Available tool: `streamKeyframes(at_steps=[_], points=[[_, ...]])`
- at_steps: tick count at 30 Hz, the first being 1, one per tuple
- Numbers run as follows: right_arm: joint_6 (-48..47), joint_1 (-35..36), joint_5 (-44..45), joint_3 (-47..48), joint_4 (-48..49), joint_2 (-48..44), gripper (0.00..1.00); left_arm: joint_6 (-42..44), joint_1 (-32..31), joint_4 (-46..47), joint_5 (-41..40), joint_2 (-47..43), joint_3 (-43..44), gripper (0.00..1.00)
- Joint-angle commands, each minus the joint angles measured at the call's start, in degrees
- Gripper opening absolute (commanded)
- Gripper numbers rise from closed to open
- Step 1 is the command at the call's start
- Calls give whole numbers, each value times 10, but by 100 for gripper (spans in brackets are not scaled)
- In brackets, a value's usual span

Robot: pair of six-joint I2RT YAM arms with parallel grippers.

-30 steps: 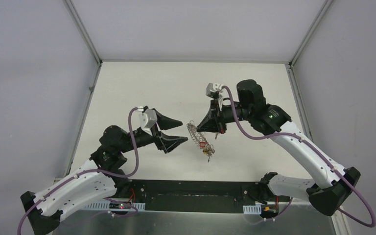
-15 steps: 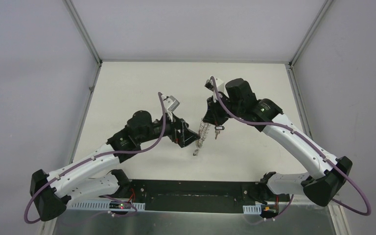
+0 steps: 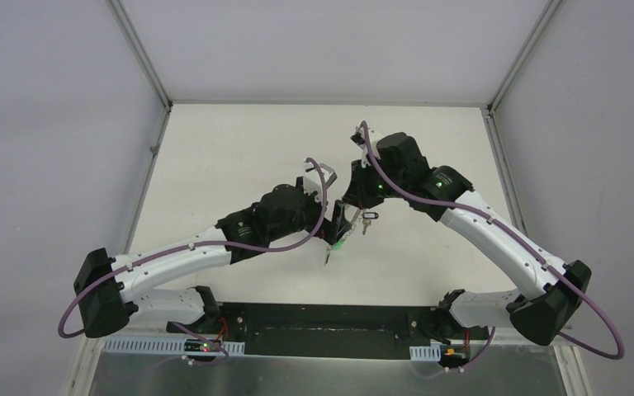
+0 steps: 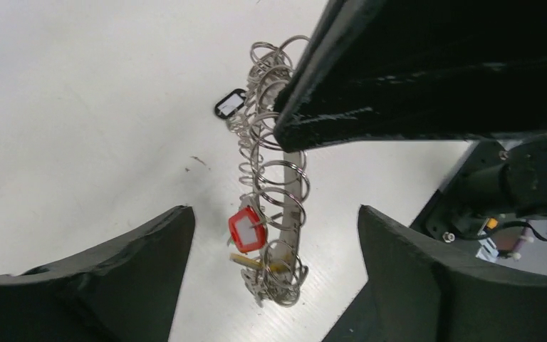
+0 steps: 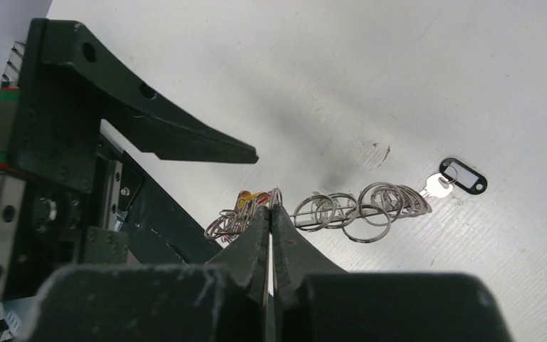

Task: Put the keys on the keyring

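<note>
- The right jaws are pressed together on the rim of the keyring [image 5: 327, 211]. They pinch it among its loops [image 5: 374, 204] and hold it on edge, with most of the ring running out ahead of the tips.
- Just beside that grip, the red-tagged key [image 4: 247, 229] and a yellow-tagged key [image 4: 251, 261] already hang from the ring. Neither belongs to our task.
- The left jaws stand wide, one finger on each side of the ring and clear of it, and they hold nothing.
- At the end of the ring farthest from the right jaws, the black-tagged key [image 5: 462, 176] lies on the bench below, apart from the ring.
- In the top view a fleck of green [image 3: 340, 244] shows just below the left jaws. It may be the green tag, but we cannot be sure.
- Beyond the ring we see the pale bench [image 5: 413, 64]. We cannot tell whether the ring's lower edge rests on it.
- We judge that the step in hand is presenting the ring: the right jaws steady it while the left jaws line up on it.
- The next move calls for the left jaws to narrow onto one small thing, a loop or a key's tag. The right jaws must hold firm so that the key's hole can meet the loop's split without the ring twisting.
</note>
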Motion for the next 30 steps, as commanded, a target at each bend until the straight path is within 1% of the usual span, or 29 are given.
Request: streamKeyframes(at_steps=[1,2,4,5,6,8,13,21,26,27,29,30], points=[[22,4,-15,20,21,-12,0,80,-8,1,-51,21,33,78],[18,4,-11,21,16,-13,0,91,-8,0,-47,23,32,72],[7,3,-3,22,6,-15,0,102,-8,-6,-46,20,30,64],[1,3,-1,22,0,-15,0,108,-8,-8,-40,15,27,57],[-5,3,2,23,-6,-15,0,116,-8,-8,-32,10,22,46],[-17,3,0,24,-17,-15,0,123,-8,-8,-22,-2,13,35],[-39,3,-16,34,-40,-8,0,126,-8,-10,-11,-33,-5,0],[-68,3,-37,48,-60,1,0,126,-8,-20,-11,-49,-13,0],[-90,3,-37,84,-112,29,0,130,-8,-31,-8,-48,-6,0],[-95,3,-39,94,-127,37,0,133,-8,-34,-7,-49,-4,7],[-105,3,-49,113,-150,49,0,137,-8,-34,-2,-56,-4,35],[-114,3,-59,120,-159,53,0,138,-8,-33,1,-62,-5,47]])
